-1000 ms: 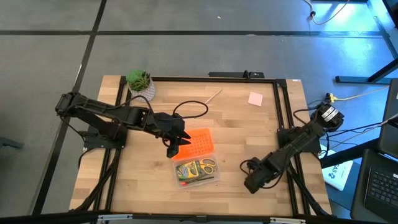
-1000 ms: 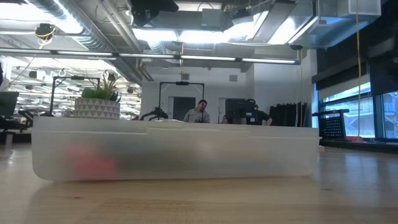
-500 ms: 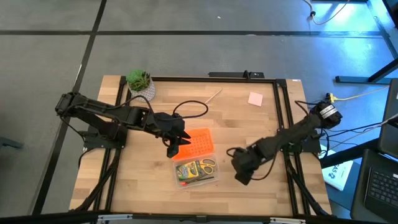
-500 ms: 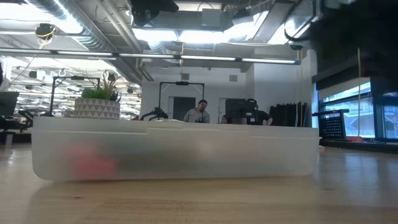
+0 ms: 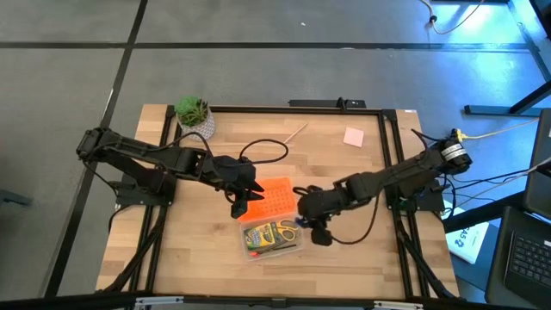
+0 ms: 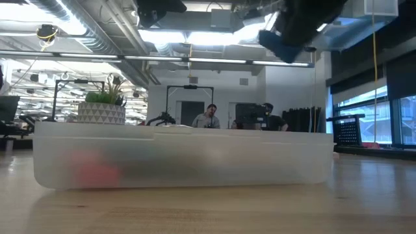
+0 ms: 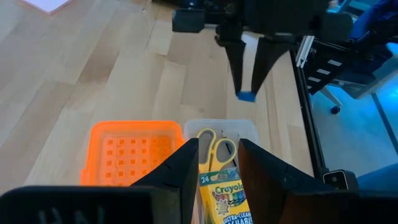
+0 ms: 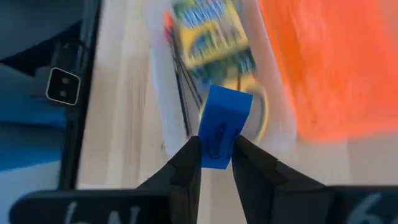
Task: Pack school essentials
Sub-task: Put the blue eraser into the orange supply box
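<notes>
Wood table point(image 5: 344, 250) fills mid frame in the high view, w/ grey floor around it. We see the clear case point(image 5: 274, 251) low centre, holding the crayon box point(image 5: 261, 237) and scissors point(image 5: 287, 229); the left wrist view shows the same crayon box point(image 7: 224, 196) and scissors point(image 7: 216, 144) in the case. Orange lid point(image 5: 269, 200) lies just above the case, tilted. Left gripper point(image 5: 239, 204) sits at the lid's left edge; jaws look apart in its wrist view, nothing between them, and they are well above the lid point(image 7: 132, 152). Right gripper point(image 5: 317, 234) reaches in from the right, just right of the case, jaws clamped on the blue eraser point(image 8: 220, 126). In the left wrist view that eraser point(image 7: 247, 96) hangs at the fingertips above the table, beyond the case. Plant point(image 5: 194, 114) upper left of the table, pink pad point(image 5: 353, 136) upper right, one pale pencil point(image 5: 295, 133) upper centre. Low view: frosted case wall point(image 6: 182, 159) across the frame, plant point(image 6: 103, 107) left, people far back in the room.
</notes>
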